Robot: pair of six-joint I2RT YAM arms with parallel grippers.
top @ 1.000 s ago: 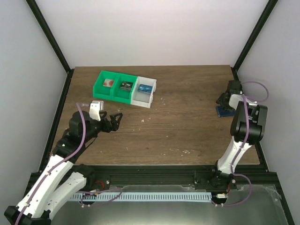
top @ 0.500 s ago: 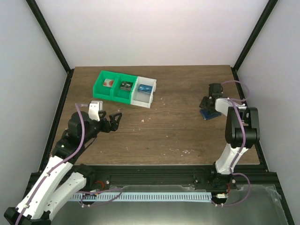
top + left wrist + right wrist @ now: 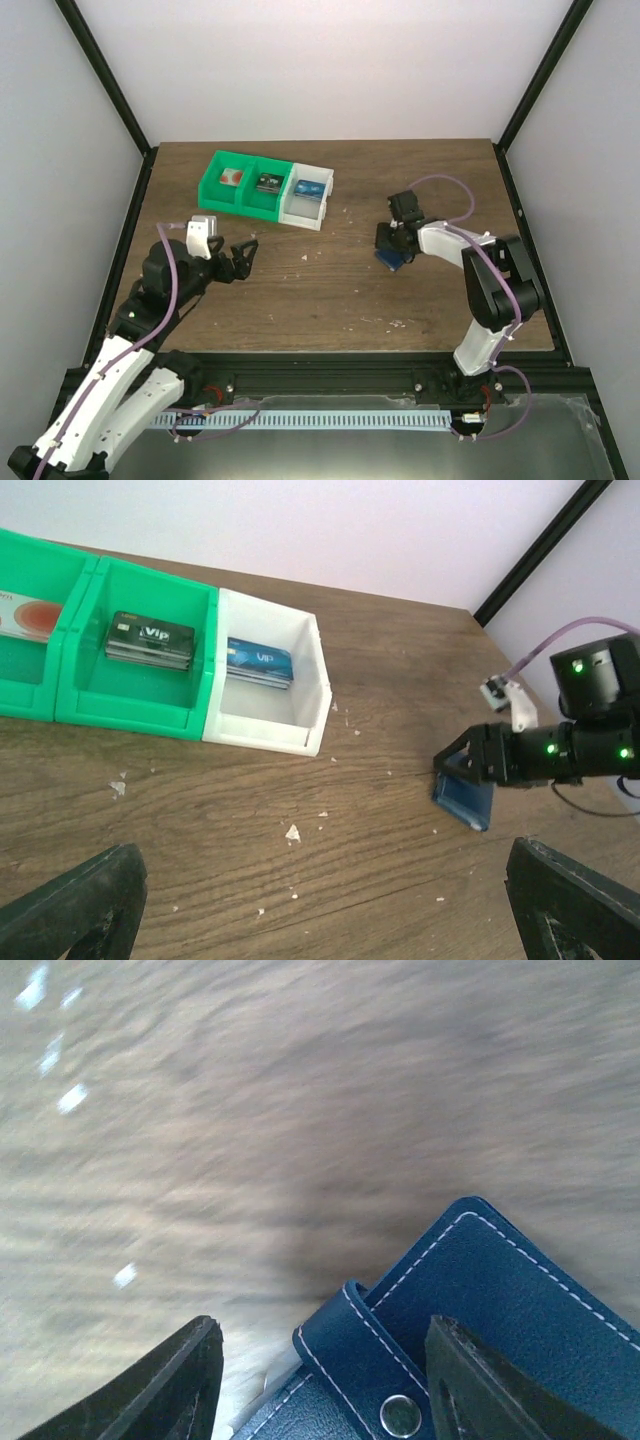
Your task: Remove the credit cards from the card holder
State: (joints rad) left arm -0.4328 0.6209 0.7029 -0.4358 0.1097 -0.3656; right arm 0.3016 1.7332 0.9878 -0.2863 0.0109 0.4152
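Note:
The blue card holder (image 3: 390, 259) is right of the table's middle, closed, with its snap strap showing in the right wrist view (image 3: 500, 1290). My right gripper (image 3: 392, 245) presses a finger on it with jaws part open, dragging it (image 3: 320, 1380) over the table; the left wrist view shows it tilted under the fingers (image 3: 463, 798). A red-and-white card (image 3: 231, 177), a dark card (image 3: 268, 182) and a blue card (image 3: 307, 187) each lie in a tray compartment; the left wrist view shows the dark (image 3: 150, 638) and blue (image 3: 260, 662) ones. My left gripper (image 3: 240, 260) is open and empty, at the left.
The green-and-white three-compartment tray (image 3: 240, 208) stands at the back left, also in the left wrist view (image 3: 130, 715). Small white crumbs (image 3: 292, 832) dot the wooden table between the arms. Black frame posts and white walls enclose the table.
My right gripper has moved from the far right edge leftward toward the table's middle, and the card holder has moved with it. The left arm has barely moved.

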